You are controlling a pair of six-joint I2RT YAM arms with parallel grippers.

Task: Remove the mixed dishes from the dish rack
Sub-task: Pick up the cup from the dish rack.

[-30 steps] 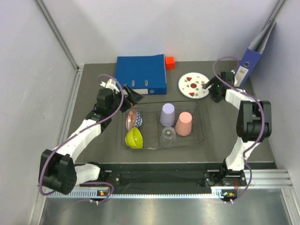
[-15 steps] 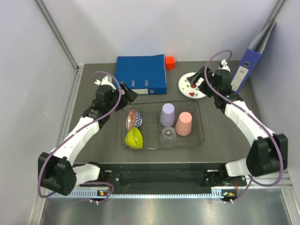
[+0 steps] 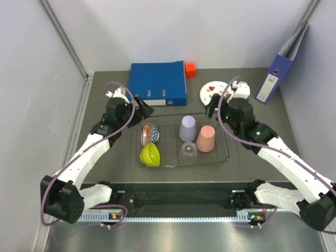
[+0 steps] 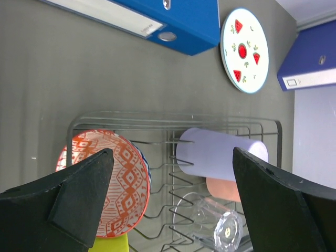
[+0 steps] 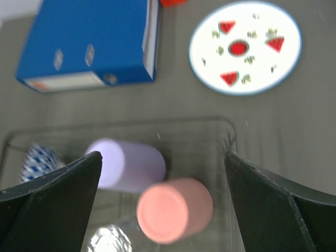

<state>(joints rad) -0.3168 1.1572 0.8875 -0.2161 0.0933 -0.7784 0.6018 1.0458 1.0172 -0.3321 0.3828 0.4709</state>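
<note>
The dark wire dish rack [image 3: 226, 153] holds a patterned bowl [image 3: 149, 133], a lime-yellow bowl [image 3: 150, 154], a lilac cup [image 3: 187, 128], a salmon-pink cup [image 3: 206, 138] and a clear tumbler [image 3: 188, 153]. The white plate with red marks [image 3: 212, 93] lies on the table behind the rack, partly hidden by my right arm. My left gripper [image 3: 144, 109] is open and empty above the rack's back left corner; its view shows the patterned bowl [image 4: 105, 178] and lilac cup [image 4: 220, 155]. My right gripper [image 3: 212, 108] is open and empty above the rack's back right, over the salmon-pink cup [image 5: 176, 210].
A blue binder [image 3: 157, 83] lies flat behind the rack with a small orange-red cube [image 3: 190, 69] at its right. A second blue binder [image 3: 278, 65] leans against the right wall. Grey walls close in both sides.
My right arm has swung from the plate at the back right, leftward and nearer, to over the rack's back right. My left gripper has shifted slightly left.
</note>
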